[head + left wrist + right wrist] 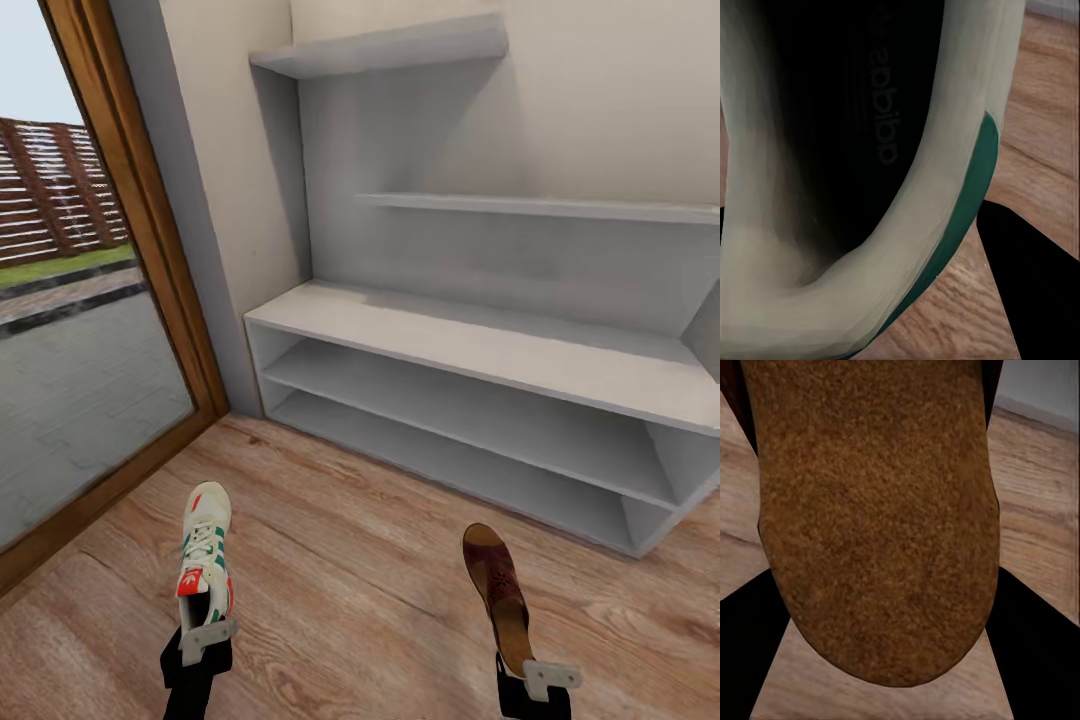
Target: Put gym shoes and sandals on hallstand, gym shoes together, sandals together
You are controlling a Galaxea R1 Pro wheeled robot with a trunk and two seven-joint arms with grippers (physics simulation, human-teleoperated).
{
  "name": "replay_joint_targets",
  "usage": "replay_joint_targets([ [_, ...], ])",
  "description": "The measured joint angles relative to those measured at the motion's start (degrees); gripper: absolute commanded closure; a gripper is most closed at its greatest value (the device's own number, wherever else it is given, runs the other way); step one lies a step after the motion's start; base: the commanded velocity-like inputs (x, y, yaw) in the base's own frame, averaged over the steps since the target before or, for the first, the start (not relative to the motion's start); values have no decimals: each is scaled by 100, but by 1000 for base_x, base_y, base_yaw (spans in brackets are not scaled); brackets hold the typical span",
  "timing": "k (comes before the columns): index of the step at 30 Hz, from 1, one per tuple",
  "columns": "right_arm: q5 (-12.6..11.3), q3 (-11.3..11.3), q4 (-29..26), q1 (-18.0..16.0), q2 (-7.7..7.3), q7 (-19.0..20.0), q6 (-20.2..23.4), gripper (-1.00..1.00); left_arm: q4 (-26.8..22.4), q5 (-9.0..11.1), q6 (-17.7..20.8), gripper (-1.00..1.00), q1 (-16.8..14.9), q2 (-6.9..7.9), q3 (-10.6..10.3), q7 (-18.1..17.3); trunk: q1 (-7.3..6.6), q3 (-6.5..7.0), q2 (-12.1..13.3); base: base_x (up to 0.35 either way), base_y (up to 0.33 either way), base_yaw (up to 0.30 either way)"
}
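Observation:
One gym shoe (205, 560), off-white with green stripes and a red tongue, is held by its heel in my left gripper (207, 632), toe pointing toward the hallstand (480, 345). Up close, the left wrist view looks into its dark opening (832, 150), with a black finger (1035, 285) beside the green-edged heel. My right gripper (548, 678) is shut on the heel end of a dark brown sandal (497, 585). Its mottled footbed (877, 510) sits between black fingers (750, 645). The wood-plank corridor floor (350, 560) lies below both. The hallstand's top and two shelf slots are bare.
Two floating grey shelves (400, 45) (540, 207) hang above the rack's top. A glass door with a wooden frame (130, 200) runs along the left. Open floor separates me from the rack.

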Motion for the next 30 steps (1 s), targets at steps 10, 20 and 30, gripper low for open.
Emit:
replay_joint_targets([
  [10, 0, 0, -1, 0, 0, -3, 0, 100, 1, 1, -4, 100, 0, 0, -1, 0, -1, 0, 0, -7, 7, -271],
  [20, 0, 0, -1, 0, 0, -3, 0, 100, 1, 2, -5, 100, 0, 0, 0, 0, -1, 0, 0, 0, 0, -271],
  [30, 0, 0, -1, 0, 0, -2, 0, 100, 1, 2, -4, 100, 0, 0, -2, 0, -1, 0, 0, 0, 0, -271],
])
